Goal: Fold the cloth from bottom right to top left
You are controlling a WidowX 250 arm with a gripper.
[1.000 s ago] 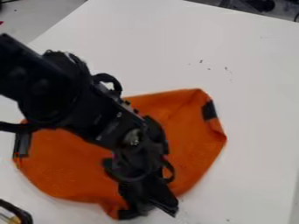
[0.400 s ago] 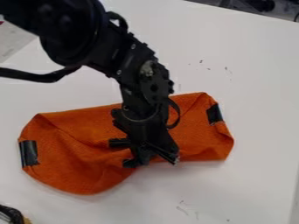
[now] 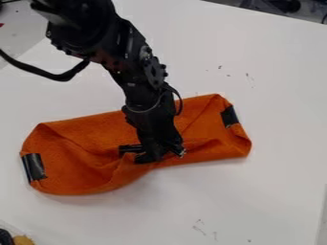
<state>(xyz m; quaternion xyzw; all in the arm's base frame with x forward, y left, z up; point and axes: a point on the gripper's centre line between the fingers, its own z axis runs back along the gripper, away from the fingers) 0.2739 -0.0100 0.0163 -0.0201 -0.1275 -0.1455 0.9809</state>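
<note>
At the left end of the orange fabric cloth [image 3: 83, 139], the black tape patch [image 3: 34, 167] sits almost where it was a moment ago, while the rounded lower edge beside it has crept upward. The cloth lies across the middle of the white worktop [image 3: 268, 191] as a long, loosely doubled band.

In the middle, the black two-finger claw [image 3: 159, 155] has travelled up from near the cloth's lowest point to the band's lower edge, and the fabric has come up with it. Creases gather around the claw; whether it is clamped on the cloth or merely pressing against it, I cannot tell. The upward shift suggests the fold is well under way, though more straight up than towards the top left.

On the right, the other black tape patch [image 3: 230, 116] has edged slightly up since the last view, so the whole cloth may be starting to slide rather than fold. The next move probably calls for carrying the edge up and leftward, then laying it down flat.
</note>
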